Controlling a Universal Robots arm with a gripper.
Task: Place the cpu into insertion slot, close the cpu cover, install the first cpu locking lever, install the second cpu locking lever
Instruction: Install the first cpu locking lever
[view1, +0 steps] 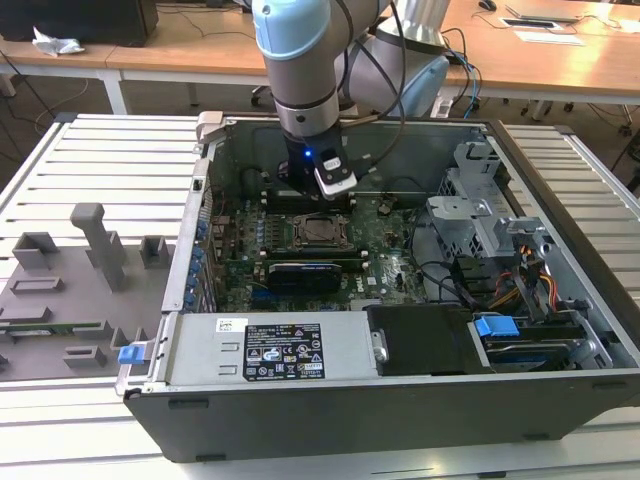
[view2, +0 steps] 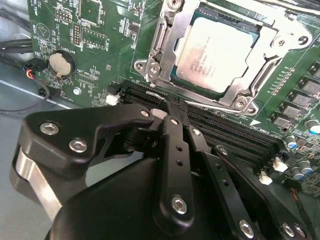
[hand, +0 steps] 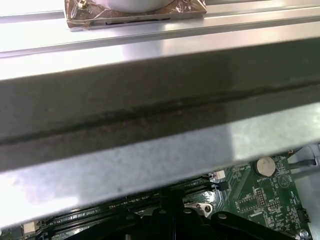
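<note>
The cpu (view2: 217, 55) lies flat in the insertion slot (view1: 322, 230) on the green board. The silvery cpu cover (view2: 161, 42) is folded down around it, its window showing the chip's face. A thin silvery locking lever (view2: 225, 112) runs along the socket's edge nearest my fingers. My gripper (view2: 172, 106) is shut, its black fingertips pressed together at this lever's end, just outside the socket by the black memory slots. I cannot tell whether the tips touch the wire. In the exterior view the gripper (view1: 316, 197) hangs just behind the socket.
The open computer case (view1: 400, 400) surrounds the work, its grey wall (hand: 160, 115) close by in the first wrist view. A coin battery (view2: 61, 63) and black cables (view2: 20, 50) lie beside the socket. Black memory slots (view2: 235, 131) run under the fingers. A grey fixture tray (view1: 70, 290) stands at the exterior view's left.
</note>
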